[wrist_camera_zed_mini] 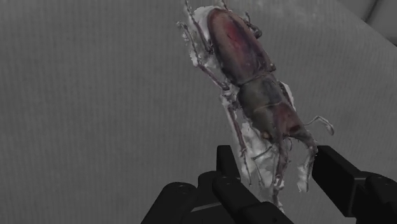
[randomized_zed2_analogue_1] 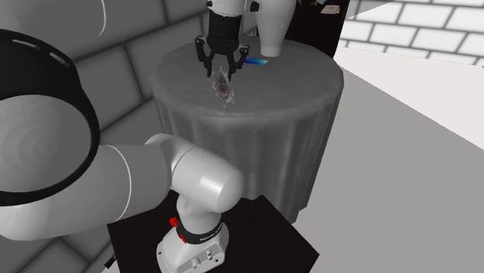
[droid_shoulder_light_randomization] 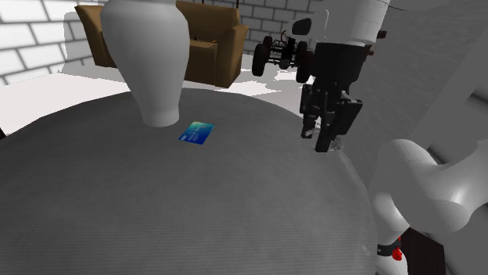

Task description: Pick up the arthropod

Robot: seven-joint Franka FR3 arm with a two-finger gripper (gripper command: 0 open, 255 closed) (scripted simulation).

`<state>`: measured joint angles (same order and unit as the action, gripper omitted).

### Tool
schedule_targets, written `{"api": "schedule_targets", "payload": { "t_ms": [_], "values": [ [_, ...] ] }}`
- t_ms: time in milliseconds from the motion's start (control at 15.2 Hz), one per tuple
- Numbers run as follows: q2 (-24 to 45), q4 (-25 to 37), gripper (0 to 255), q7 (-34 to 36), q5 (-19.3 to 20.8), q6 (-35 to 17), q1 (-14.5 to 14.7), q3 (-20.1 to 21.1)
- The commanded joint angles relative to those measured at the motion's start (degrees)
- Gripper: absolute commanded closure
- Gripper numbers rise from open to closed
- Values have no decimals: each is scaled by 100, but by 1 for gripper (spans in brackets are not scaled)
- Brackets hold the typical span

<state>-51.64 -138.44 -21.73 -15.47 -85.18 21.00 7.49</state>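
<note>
Poised just above a reddish-brown stag beetle (wrist_camera_zed_mini: pixel 248 83) with the black hand (wrist_camera_zed_mini: pixel 275 159) released: fingers (wrist_camera_zed_mini: pixel 337 175) spread, clasping nothing. Beetle flat on the grey cloth of the round bench (randomized_zed2_analogue_1: pixel 302 85), toward the rim on the arm's side, well apart from the white vase (droid_shoulder_light_randomization: pixel 148 47) and the blue card (droid_shoulder_light_randomization: pixel 196 133) farther across. In the wrist view, only head and mandibles between the fingers, wing cases stretching away beyond them.

Several hazards, by judgement:
- Risk of pinching the head end alone if closed here, with the longer body swinging or slipping out on the lift.
- Poor purchase on thin legs and mandibles; danger of flicking the beetle sideways by catching one instead of the body.
- Low and flat on cloth, so little margin: too shallow and closing on nothing, too deep and snagging the cloth.
- With one finger touching first, a shove toward the rim.

Safer to centre over the thorax and square up across the narrow width before closing.
</note>
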Motion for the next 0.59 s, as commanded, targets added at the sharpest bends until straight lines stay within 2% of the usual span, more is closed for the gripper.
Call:
{"api": "schedule_targets", "payload": {
  "t_ms": [0, 396, 528],
  "values": [
    [61, 192, 255, 32, 11, 130, -2, -11],
    [242, 762, 255, 108, 48, 512, -10, -59],
    [247, 776, 255, 110, 49, 522, -10, -60]
  ]
}}
